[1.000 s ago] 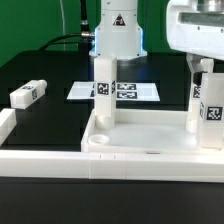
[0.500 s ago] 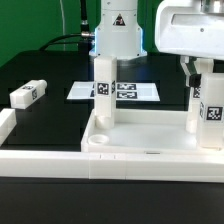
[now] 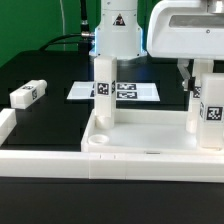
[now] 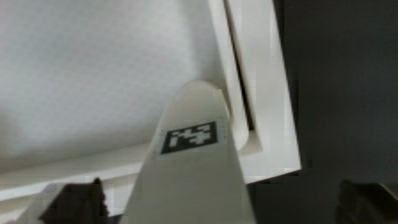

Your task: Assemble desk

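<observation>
The white rimmed tabletop lies at the front of the exterior view, recess side up. Two tagged legs stand upright in its back corners, one on the left and one on the right. A third leg stands upright in the front right corner, and a fourth lies loose on the black table at the exterior view's left. My gripper hangs open over the right leg. In the wrist view that leg rises between my two dark fingertips, with a gap on each side and the tabletop's rim beyond it.
The marker board lies flat behind the tabletop, in front of the arm's white base. A long low white border wall runs along the front left and turns back at the left edge.
My gripper has turned in place over the right leg. It has stayed open, and the legs and tabletop have not moved.
</observation>
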`<state>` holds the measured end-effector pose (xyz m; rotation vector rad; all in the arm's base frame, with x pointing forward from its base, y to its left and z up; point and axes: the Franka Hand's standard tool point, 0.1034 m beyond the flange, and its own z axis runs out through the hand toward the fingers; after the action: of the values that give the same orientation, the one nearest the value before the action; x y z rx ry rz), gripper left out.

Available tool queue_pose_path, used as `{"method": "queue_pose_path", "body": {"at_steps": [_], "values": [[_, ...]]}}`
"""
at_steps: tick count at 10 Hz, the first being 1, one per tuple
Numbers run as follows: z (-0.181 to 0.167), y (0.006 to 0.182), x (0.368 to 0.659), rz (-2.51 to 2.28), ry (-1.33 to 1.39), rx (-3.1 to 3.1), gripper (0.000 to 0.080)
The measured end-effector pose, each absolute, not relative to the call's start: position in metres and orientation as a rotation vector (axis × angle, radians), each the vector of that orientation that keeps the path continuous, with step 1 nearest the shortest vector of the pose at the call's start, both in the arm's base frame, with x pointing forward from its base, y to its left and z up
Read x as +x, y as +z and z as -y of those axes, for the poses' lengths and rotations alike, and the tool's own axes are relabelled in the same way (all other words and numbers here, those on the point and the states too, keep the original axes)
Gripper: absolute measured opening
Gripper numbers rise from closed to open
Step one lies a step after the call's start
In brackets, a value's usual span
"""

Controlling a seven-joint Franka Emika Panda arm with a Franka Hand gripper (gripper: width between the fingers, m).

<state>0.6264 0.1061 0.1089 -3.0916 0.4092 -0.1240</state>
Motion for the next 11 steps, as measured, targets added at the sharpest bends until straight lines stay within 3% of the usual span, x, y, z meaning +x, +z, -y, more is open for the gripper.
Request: {"method": "queue_pose_path", "body": {"at_steps": [4,6,7,8,11], "values": [[-0.0993,0.1092,0.6278,-0.021,-0.13,-3.135,0.0648],[-0.0989,0.1091,0.6278,-0.018,-0.129,-3.135,0.0387],[-0.099,0.1091,0.6278,-0.018,-0.129,-3.135,0.0387],[-0.099,0.1091,0.6278,-0.022,-0.129,-3.135,0.0288],[-0.0984,0.1089,0.6278,-0.224,-0.128,-3.119,0.0288]]}}
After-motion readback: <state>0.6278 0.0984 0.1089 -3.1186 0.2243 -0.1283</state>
